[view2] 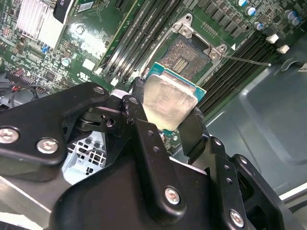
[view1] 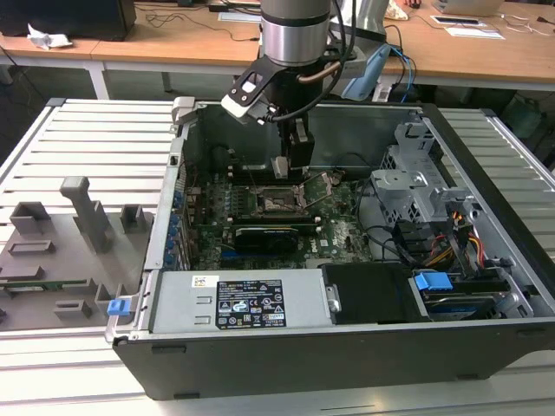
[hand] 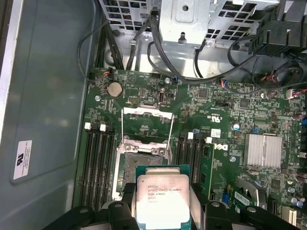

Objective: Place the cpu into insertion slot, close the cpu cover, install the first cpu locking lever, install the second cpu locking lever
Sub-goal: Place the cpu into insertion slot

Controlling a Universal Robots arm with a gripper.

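The cpu point(hand: 160, 197) hangs just above the motherboard point(hand: 216, 100), clamped by two opposite edges between the black fingers point(view2: 192, 127) of the gripper point(view2: 165, 109), with its metal face turned toward the wrist cameras. In the first wrist view it overlaps the edge of the insertion slot point(hand: 139, 160) that lies away from the cpu cover point(hand: 146, 111). The cover stands swung open on the slot's far side, so the slot lies bare and nothing seems to block the way down. The step in hand looks to be seating the chip, and it appears offset from the slot, not centred over it. To do this well, I judge the chip should be brought square over the black frame, held level with its corners matched to the frame. It should then go straight down gently, with no sideways sliding, since the fine contacts would likely bend. The grip should loosen only once the chip rests flat.
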